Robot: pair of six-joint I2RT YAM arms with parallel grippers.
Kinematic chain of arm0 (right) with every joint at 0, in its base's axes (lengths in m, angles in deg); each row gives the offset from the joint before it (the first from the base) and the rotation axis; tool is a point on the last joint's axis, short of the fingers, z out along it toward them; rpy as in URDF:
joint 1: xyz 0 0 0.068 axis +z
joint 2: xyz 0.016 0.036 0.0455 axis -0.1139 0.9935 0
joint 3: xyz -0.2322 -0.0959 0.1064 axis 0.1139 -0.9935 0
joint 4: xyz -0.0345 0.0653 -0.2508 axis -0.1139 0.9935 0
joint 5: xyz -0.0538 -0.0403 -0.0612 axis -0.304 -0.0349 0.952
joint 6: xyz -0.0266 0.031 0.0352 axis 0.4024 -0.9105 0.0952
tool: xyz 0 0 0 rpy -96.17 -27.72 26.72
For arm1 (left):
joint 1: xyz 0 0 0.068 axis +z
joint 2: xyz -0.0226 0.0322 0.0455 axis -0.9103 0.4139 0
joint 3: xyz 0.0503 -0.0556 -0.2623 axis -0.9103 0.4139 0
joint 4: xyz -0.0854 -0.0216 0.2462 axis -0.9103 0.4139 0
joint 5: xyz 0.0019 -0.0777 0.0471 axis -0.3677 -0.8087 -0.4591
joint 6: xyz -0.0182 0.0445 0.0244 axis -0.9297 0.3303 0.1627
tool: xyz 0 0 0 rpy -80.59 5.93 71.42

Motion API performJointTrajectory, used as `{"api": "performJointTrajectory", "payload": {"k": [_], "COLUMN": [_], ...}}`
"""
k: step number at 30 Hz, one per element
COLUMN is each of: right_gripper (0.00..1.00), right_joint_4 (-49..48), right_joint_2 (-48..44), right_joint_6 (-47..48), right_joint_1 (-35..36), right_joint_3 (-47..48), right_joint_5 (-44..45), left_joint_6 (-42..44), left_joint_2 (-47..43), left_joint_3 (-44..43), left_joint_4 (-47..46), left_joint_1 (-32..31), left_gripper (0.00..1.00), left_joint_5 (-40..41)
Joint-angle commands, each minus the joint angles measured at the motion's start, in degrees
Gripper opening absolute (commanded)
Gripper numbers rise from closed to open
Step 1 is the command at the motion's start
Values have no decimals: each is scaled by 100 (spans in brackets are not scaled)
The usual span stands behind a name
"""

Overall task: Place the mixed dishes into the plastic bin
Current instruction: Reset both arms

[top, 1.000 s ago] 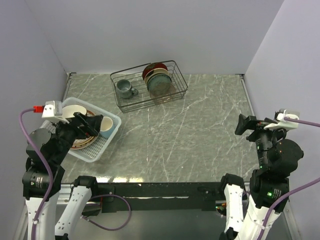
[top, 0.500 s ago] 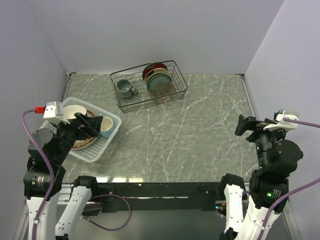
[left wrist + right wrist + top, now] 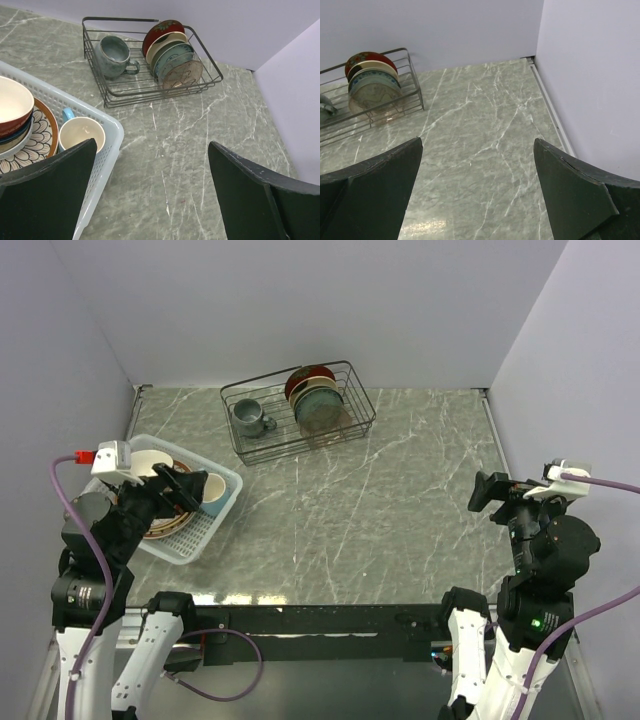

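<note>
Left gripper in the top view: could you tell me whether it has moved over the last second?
Yes, slightly: the left gripper, open above the plastic bin, has edged a little to the right across the bin, which has stayed put.

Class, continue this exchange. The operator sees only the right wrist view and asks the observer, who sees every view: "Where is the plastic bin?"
Observer: The plastic bin sits on the left side of the table, outside your view.
Operator: What is in it?
Observer: A light blue mug stands upright beside a cream bowl, which tops a stack on a floral plate.
Operator: Is the other arm holding anything?
Observer: No. The left gripper is open and empty, above the bin's edge.
</note>
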Motion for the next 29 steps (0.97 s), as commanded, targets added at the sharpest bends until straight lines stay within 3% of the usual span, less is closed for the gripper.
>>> {"api": "performJointTrajectory", "payload": {"k": [1,29], "right_gripper": [100,100], "right_joint_4": [-212,-273], "right_joint_2": [-3,-29], "right_joint_6": [42,68], "right_joint_1": [-29,-20], "right_joint_3": [-48,-92], "right_joint_5": [122,184], "left_joint_6": [56,-59], "left_joint_2": [58,198], "left_joint_3": [22,30], "left_joint_4": [-299,-466], "left_joint_1": [16,16], "left_gripper": [99,99], "left_joint_5": [5,-91]}}
